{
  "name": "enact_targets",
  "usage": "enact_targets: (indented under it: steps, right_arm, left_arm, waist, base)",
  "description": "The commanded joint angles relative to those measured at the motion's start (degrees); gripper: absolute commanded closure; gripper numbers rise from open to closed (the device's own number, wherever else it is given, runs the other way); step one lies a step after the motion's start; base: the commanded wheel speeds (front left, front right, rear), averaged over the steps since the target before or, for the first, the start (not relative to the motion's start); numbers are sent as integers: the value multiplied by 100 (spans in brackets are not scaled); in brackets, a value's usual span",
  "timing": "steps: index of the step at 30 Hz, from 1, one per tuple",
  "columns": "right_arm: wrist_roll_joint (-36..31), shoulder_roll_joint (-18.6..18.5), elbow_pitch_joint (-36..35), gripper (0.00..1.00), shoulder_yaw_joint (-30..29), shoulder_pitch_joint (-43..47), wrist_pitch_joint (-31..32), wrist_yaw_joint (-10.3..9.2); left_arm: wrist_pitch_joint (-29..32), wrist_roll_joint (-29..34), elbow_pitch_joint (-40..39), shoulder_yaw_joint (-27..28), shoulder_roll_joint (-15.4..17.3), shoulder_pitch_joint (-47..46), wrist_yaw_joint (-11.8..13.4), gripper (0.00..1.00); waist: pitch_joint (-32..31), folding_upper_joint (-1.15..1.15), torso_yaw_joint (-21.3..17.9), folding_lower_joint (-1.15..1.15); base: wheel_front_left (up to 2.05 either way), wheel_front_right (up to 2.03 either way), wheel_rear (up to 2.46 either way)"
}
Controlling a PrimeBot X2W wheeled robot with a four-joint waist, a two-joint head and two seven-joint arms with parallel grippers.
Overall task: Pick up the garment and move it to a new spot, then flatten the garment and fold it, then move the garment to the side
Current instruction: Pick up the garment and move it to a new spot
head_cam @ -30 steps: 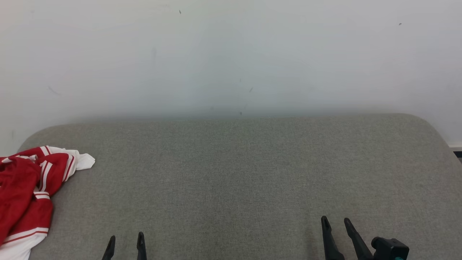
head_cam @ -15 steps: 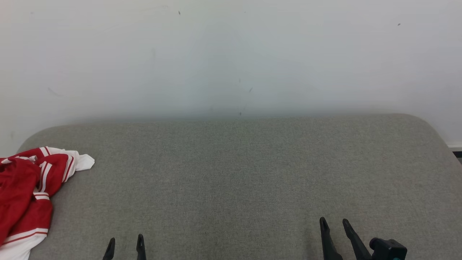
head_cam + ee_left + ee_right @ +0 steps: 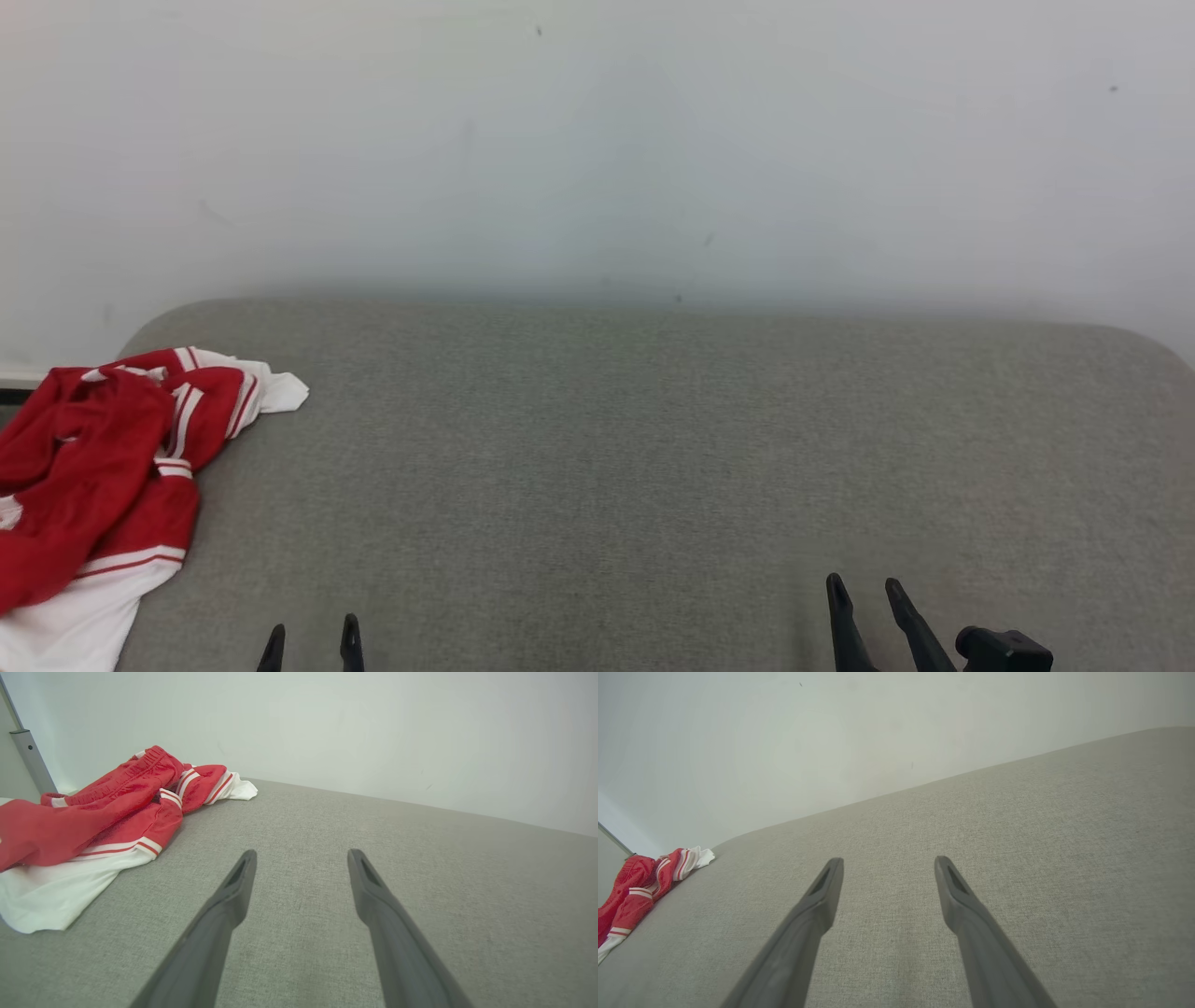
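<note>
A crumpled red and white garment (image 3: 103, 467) lies at the far left end of the grey cushioned surface (image 3: 653, 448). It also lies bunched at the upper left in the left wrist view, garment (image 3: 107, 807), and far off at the left edge in the right wrist view, garment (image 3: 630, 891). My left gripper (image 3: 311, 639) stands open at the near edge, right of the garment and apart from it, with nothing between its fingers (image 3: 233, 891). Open and empty too, my right gripper (image 3: 864, 593) hovers over bare fabric at the lower right, fingers (image 3: 957, 891) spread.
A white wall (image 3: 597, 140) rises straight behind the cushioned surface. A grey metal post (image 3: 28, 751) stands past the garment at the surface's left end. The surface's rounded corners fall away at far left and far right.
The head camera has turned left, so the whole picture shifted right and more of the garment shows. Both grippers stay open low in the view; the garment lies as before.
</note>
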Motion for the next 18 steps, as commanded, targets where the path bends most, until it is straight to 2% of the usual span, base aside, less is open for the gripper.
enact_targets:
  steps: [1,11,18]
  right_arm:
    - [40,-3,-7,0,34,77,-4,21]
    - [355,-4,-37,0,222,142,-4,20]
    - [409,-5,-8,0,616,-221,-3,20]
  left_arm:
    - [-19,28,17,48,30,60,-14,0]
    - [-20,141,114,245,199,113,-70,0]
    - [-20,25,-143,572,156,208,54,0]
  waist:
    - [-52,0,370,0]
    - [-203,0,1730,0]
    - [125,0,2117,0]
  base:
    - [0,0,0]
    - [0,0,0]
    - [0,0,0]
